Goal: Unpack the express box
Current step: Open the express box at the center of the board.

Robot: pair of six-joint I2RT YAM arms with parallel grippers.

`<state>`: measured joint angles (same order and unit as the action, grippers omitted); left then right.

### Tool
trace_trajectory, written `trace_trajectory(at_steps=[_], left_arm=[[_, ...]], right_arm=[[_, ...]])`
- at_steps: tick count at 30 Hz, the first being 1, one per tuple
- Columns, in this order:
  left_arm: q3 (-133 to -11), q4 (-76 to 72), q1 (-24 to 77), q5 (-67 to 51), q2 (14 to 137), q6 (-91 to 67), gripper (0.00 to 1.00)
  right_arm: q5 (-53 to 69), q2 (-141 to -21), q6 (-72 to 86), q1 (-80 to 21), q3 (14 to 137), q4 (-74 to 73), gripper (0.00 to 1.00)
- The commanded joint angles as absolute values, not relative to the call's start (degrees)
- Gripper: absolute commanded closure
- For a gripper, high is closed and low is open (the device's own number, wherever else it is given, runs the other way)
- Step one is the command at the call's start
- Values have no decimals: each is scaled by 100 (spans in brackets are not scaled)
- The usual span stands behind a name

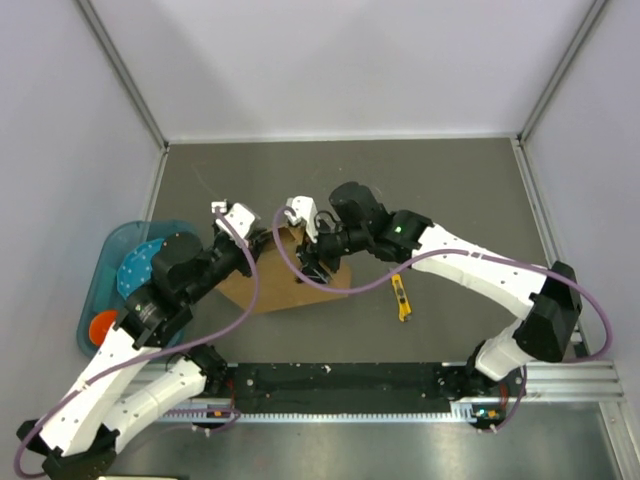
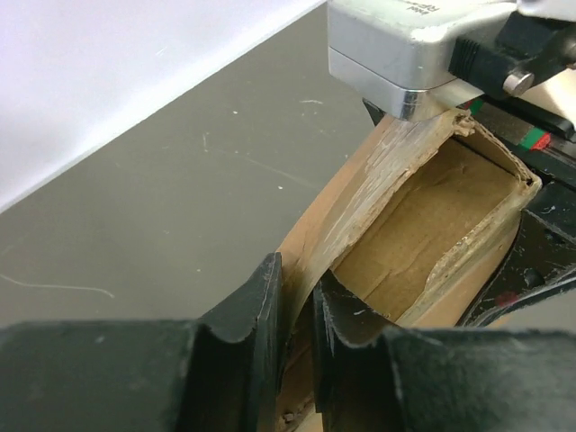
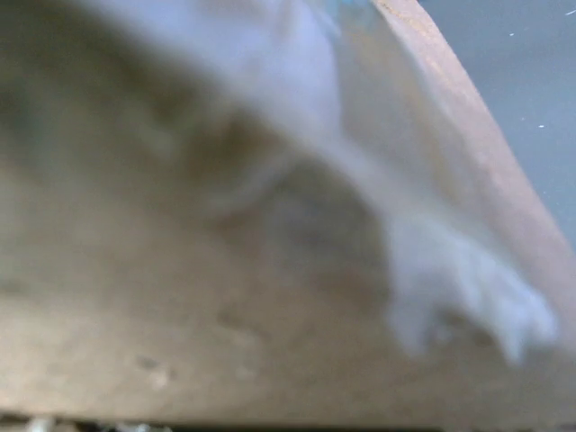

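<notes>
Well, left gripper (image 2: pixel 297 283) was clamped on the express box (image 2: pixel 423 225) at its taped edge; right gripper (image 1: pixel 312 256) unreadable. A hard pull risked tearing that thin cardboard.

Soft, even overhead light, faint shadows. My left wrist view is crisp; my right, too close to the box (image 3: pixel 270 315), is pure blur.

Wide open table (image 1: pixel 400 190) beyond the express box (image 1: pixel 290 290); yellow knife (image 1: pixel 401 298) lies right, blue tray (image 1: pixel 112 245) blocks left; box mouth looks hollow, though blurry.
</notes>
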<state>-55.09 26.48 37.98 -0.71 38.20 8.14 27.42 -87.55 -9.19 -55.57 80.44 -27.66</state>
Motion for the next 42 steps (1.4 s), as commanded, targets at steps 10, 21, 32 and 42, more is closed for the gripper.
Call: trace_trajectory(at_steps=[10, 21, 32, 42], left_arm=[[-5071, 1511, 3700, -1379, 3762, 243, 82], [-6055, 2557, 3639, -2646, 4271, 2003, 85], [-6548, 2733, 3639, -768, 5229, 2716, 92], [-7065, 2856, 3647, -63, 6046, 2821, 94]], right_arm=[[3191, -7569, -868, -5388, 6796, -914, 95], [714, -6899, -1785, -5405, 5345, 324, 64], [-1784, -6023, -257, -5396, 3789, 1213, 1], [-1085, -3904, 360, -5414, 2874, 862, 1]])
